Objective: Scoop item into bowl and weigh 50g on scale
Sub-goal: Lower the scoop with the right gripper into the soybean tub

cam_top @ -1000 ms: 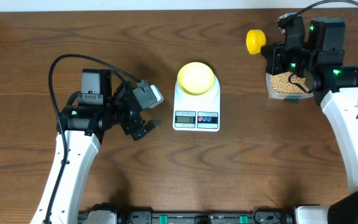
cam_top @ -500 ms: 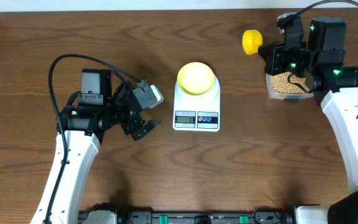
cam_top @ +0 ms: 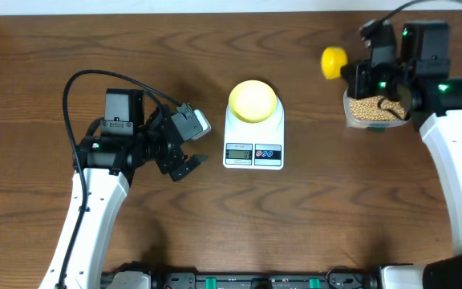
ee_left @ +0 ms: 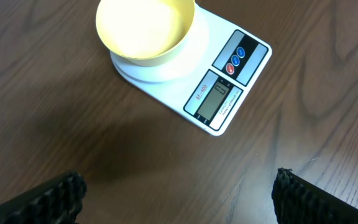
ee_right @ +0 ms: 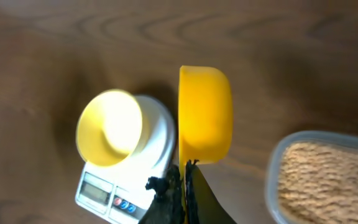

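Note:
The pale yellow bowl (cam_top: 253, 100) (ee_left: 145, 31) (ee_right: 109, 127) stands on the white scale (cam_top: 253, 154) (ee_left: 229, 81) (ee_right: 98, 190) at the table's middle, and looks empty. Tan beans (cam_top: 367, 107) (ee_right: 331, 177), the item, fill a clear tub (cam_top: 350, 119) at the far right. My right gripper (cam_top: 350, 69) (ee_right: 185, 171) is shut on the thin handle of a bright yellow scoop (cam_top: 333, 60) (ee_right: 205, 115), held in the air just left of the tub. The scoop's cup is seen side-on, so its inside is hidden. My left gripper (cam_top: 187, 164) (ee_left: 178, 186) hangs open left of the scale, holding nothing.
Bare wooden table (cam_top: 311, 217) surrounds the scale. My left arm (cam_top: 95, 201) runs up the left side and my right arm (cam_top: 455, 177) up the right. The table's far edge (cam_top: 215, 12) lies behind the bowl.
The right gripper and scoop have shifted slightly, first left, then right and a little nearer the tub. The left arm, bowl and scale have not moved.

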Action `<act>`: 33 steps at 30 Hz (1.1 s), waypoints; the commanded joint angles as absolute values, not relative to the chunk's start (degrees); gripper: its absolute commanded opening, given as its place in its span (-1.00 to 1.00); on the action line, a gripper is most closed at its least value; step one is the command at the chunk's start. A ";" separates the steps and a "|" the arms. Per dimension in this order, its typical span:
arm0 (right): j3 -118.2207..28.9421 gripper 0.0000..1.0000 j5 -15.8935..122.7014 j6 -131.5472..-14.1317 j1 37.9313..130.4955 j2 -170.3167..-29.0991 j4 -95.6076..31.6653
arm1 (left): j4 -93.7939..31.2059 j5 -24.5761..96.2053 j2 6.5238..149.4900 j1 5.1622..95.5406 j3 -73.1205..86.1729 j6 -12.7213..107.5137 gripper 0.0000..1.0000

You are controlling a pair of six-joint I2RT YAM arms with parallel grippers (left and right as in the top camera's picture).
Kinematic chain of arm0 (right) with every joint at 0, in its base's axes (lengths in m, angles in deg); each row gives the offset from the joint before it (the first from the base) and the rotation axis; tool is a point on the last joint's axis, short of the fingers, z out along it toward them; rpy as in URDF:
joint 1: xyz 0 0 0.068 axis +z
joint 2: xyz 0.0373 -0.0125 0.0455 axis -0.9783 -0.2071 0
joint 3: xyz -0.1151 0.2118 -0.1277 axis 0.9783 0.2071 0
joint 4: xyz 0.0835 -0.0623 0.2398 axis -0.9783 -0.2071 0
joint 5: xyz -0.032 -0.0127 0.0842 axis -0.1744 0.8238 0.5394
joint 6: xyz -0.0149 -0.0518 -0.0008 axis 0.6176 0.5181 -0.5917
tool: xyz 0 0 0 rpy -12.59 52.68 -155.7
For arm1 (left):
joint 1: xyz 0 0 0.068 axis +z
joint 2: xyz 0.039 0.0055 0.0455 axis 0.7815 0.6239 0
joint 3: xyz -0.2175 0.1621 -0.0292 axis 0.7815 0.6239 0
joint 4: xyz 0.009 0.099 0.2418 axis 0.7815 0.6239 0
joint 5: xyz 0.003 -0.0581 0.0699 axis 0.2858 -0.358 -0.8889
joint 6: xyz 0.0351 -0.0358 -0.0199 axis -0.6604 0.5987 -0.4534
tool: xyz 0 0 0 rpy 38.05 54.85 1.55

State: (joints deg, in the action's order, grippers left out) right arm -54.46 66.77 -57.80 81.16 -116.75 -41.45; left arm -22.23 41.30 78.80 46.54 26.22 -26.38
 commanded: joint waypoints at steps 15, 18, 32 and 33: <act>-105.33 -0.98 66.11 -51.97 71.79 -145.12 -65.90 | -22.26 35.75 79.35 46.78 26.79 -26.95 0.95; -116.80 -0.98 66.57 -52.05 70.72 -150.30 -74.14 | -22.26 35.75 79.35 46.78 26.79 -26.95 0.96; -119.66 -0.98 66.73 -46.92 69.43 -151.89 -87.56 | -22.26 35.75 79.35 46.78 26.79 -26.95 0.95; -119.53 -0.98 66.70 -46.00 69.47 -151.89 -87.89 | -22.26 35.75 79.35 46.78 26.79 -26.95 0.95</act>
State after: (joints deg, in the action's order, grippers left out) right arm -119.88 66.03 -49.28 69.30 -151.89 -87.21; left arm -22.39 36.12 79.00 46.54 26.28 -26.40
